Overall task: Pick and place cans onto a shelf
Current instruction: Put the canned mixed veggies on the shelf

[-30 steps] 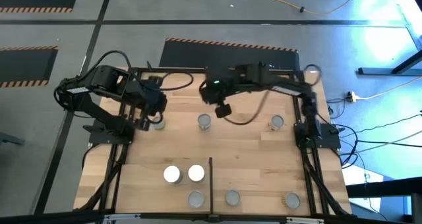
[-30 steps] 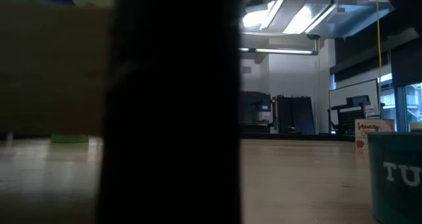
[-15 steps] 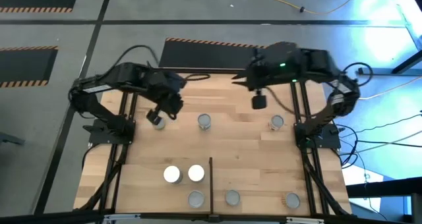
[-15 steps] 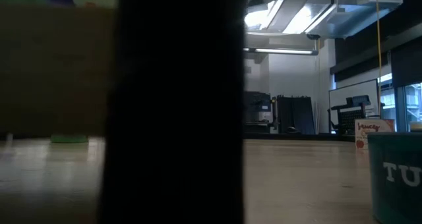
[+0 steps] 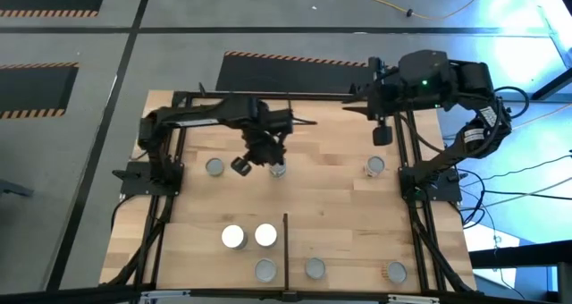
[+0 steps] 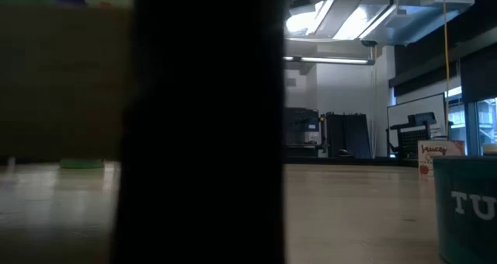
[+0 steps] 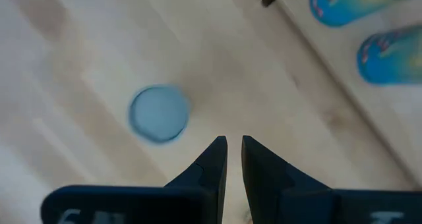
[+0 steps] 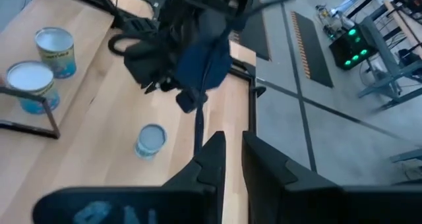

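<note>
Three grey-topped cans stand upright in a row across the wooden tabletop: a left can (image 5: 214,167), a middle can (image 5: 280,170) and a right can (image 5: 374,166). My left gripper (image 5: 241,165) hangs above the board between the left and middle cans, pointing down. Its fingers are shut on nothing, and the middle can (image 7: 158,113) stands beside them. My right gripper (image 5: 382,135) is raised near the far right corner, shut and empty. On the shelf (image 5: 344,246) by the near edge stand two white-topped cans (image 5: 233,237) (image 5: 265,235) and some duller ones (image 5: 315,268).
A thin black divider bar (image 5: 285,240) splits the shelf. Black frame rails (image 5: 420,241) run along both sides of the table. In the low view a dark upright shape (image 6: 206,124) fills the middle, and a teal lettered cylinder (image 6: 468,210) stands at the right.
My left gripper has swung from over the left can toward the table's right, sinking and rolling, and now hangs between the left and middle cans. My right gripper has drawn away from the middle can toward the right edge and risen. No can has moved.
</note>
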You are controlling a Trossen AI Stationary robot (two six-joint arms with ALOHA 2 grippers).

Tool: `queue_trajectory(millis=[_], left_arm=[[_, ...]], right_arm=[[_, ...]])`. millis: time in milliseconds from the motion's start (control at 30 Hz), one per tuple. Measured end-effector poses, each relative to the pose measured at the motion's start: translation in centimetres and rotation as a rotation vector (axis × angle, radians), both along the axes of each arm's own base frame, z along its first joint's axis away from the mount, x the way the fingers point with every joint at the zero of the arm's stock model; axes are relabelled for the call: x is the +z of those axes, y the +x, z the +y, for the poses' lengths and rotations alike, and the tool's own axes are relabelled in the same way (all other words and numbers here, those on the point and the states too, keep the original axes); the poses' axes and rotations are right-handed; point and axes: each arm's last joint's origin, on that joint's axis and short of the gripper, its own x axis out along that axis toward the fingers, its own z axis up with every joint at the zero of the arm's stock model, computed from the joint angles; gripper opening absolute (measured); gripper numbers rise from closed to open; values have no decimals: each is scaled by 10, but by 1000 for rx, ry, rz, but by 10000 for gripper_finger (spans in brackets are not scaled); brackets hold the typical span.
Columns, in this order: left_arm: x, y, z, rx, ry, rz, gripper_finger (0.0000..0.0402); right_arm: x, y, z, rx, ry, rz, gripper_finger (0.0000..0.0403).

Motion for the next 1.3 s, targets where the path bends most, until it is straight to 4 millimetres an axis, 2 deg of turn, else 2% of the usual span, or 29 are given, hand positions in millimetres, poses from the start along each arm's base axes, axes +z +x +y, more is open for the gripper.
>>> queue_trajectory(millis=[200,367,700,967,1200,1300], left_arm=[[-41,30,4,114,-41,99,40],[-63,43,3,144,-55,156,40],[-68,49,9,170,-1,129,40],[-91,40,16,287,-21,237,40],[-93,40,14,285,27,246,4],[-93,38,14,292,28,263,12]], right_arm=[[-4,-3,0,1,2,56,53],[-7,-4,0,1,3,83,53],[-8,-5,0,2,3,101,53],[-8,-5,0,2,3,101,53],[-8,-5,0,1,4,100,53],[-8,-5,0,1,4,99,53]])
